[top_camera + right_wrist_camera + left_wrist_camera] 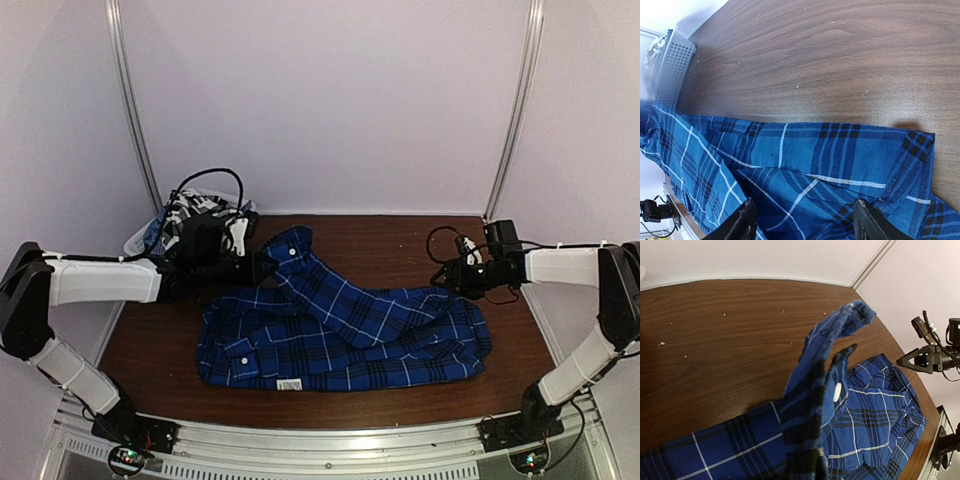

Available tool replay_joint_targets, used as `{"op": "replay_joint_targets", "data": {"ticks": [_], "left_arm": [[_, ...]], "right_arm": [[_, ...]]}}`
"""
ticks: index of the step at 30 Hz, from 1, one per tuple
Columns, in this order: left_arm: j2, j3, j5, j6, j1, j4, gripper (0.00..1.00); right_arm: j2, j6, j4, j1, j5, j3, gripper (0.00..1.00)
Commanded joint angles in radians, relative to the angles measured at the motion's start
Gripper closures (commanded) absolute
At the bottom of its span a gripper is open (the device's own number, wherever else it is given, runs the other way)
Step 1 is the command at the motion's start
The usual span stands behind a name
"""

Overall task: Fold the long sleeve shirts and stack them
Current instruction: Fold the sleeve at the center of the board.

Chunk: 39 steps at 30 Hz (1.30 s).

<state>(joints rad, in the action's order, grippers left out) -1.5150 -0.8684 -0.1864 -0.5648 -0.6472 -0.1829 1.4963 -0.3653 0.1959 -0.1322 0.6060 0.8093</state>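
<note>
Blue plaid shirt [340,335] on table [390,235], sleeve [835,340] in closed left gripper [265,266]; right gripper [447,276] open and empty.

Top external camera: high behind the robot, looking down over the whole table [400,240] toward the back wall [320,100]. Left wrist camera: close above the blue plaid shirt [875,410], facing across the table to the right gripper [902,361]. Right wrist camera: close, angled steeply down. All three views share that shirt; the top and right wrist views also share the basket [675,65].
</note>
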Motion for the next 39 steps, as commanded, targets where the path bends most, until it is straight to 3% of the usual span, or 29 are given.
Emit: {"op": "replay_joint_targets", "data": {"ticks": [1, 11, 23, 31, 39], "left_arm": [[0.079, 0.072, 0.05, -0.042, 0.004, -0.113, 1.0], [0.067, 0.17, 0.033, -0.097, 0.002, -0.164, 1.0], [0.106, 0.315, 0.123, -0.17, -0.023, -0.201, 0.99], [0.156, 0.393, 0.251, -0.234, -0.054, -0.178, 0.84], [0.326, 0.45, 0.418, -0.266, -0.063, -0.044, 0.66]], "right_arm": [[0.024, 0.009, -0.038, 0.007, 0.021, -0.029, 0.33], [0.041, 0.01, -0.049, 0.003, 0.034, -0.032, 0.33], [0.051, 0.011, -0.055, 0.003, 0.04, -0.03, 0.33], [0.047, 0.011, -0.049, -0.001, 0.038, -0.032, 0.33], [0.027, 0.014, -0.038, -0.01, 0.005, -0.032, 0.33]]}}
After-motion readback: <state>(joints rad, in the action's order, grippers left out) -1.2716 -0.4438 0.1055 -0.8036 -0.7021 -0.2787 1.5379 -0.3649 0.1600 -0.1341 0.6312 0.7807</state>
